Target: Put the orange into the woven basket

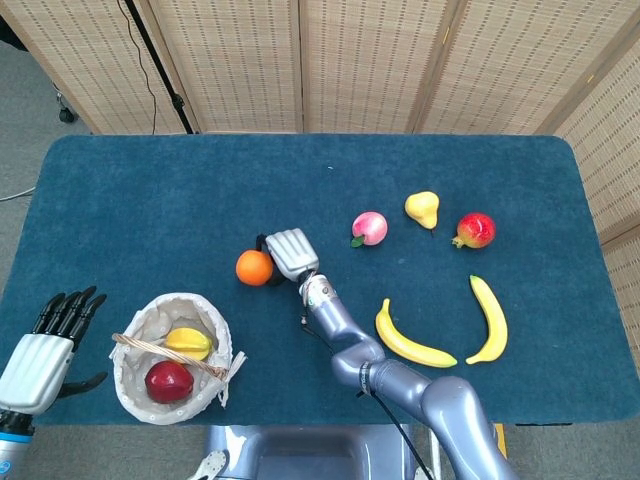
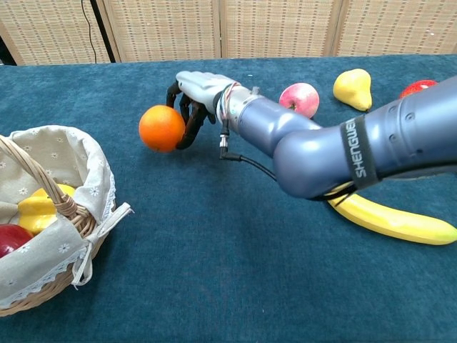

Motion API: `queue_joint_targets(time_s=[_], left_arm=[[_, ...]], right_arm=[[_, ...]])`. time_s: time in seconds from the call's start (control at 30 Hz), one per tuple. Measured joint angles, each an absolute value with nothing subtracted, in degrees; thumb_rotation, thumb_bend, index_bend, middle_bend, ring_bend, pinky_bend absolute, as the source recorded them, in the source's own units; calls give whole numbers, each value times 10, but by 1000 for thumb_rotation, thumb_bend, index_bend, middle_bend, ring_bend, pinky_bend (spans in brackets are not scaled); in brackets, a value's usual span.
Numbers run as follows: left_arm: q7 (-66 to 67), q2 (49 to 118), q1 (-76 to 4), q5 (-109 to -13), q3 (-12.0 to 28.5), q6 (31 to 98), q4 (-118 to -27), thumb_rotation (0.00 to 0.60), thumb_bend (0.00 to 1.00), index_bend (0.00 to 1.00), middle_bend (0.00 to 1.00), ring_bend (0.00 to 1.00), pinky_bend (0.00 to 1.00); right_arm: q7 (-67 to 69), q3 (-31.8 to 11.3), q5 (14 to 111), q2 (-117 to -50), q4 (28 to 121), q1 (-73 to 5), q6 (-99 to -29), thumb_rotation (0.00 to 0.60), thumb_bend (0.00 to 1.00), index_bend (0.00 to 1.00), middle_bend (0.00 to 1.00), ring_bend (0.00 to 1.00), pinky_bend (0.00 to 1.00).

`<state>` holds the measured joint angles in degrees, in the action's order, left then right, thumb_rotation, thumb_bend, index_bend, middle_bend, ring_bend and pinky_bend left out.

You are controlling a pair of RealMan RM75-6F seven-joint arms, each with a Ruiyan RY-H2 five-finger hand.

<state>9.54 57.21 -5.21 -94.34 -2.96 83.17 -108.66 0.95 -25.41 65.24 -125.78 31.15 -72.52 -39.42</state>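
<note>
My right hand [image 1: 286, 253] [image 2: 194, 93] grips the orange [image 1: 254, 267] [image 2: 162, 128] with its dark fingers curled around the fruit's right side, above the blue table. The woven basket [image 1: 135, 375] [image 2: 80, 223], lined with white cloth, stands at the front left, well to the left of and nearer than the orange. It holds a yellow fruit [image 1: 187, 342] and a red apple [image 1: 168, 381]. At the table's front left corner my left hand [image 1: 42, 350] hangs open with its fingers apart, holding nothing.
A pink peach [image 1: 369, 227] [image 2: 299, 99], a yellow pear [image 1: 423, 208] [image 2: 352, 87] and a red pomegranate [image 1: 475, 230] lie right of the hand. Two bananas [image 1: 411, 338] [image 1: 491, 318] lie at the front right. My right forearm [image 2: 343, 153] spans the table's middle.
</note>
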Motion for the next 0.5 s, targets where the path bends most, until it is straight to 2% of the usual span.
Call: queue_joint_targets(time_s=[0.1, 0.13, 0.23, 0.33, 0.5], left_arm=[[87, 570, -51, -940, -28, 834, -1085, 600, 18, 0, 0, 0, 0], [85, 569, -52, -940, -28, 833, -1084, 600, 18, 0, 0, 0, 0], [84, 569, -53, -941, -28, 830, -1084, 600, 18, 0, 0, 0, 0], [86, 569, -53, -941, -29, 830, -1084, 600, 18, 0, 0, 0, 0], [86, 569, -53, -942, -29, 831, -1085, 600, 18, 0, 0, 0, 0]], right_arm=[[37, -248, 661, -1279, 281, -732, -390, 600, 240, 643, 540, 539, 534], [47, -246, 664, -1281, 276, -734, -388, 600, 227, 600, 498, 499, 469], [81, -239, 678, -1285, 264, -737, -380, 600, 123, 475, 398, 397, 331], [101, -232, 689, -1286, 256, -739, -377, 600, 18, 399, 353, 352, 276], [111, -231, 695, -1284, 254, -737, -394, 600, 0, 346, 299, 289, 208]])
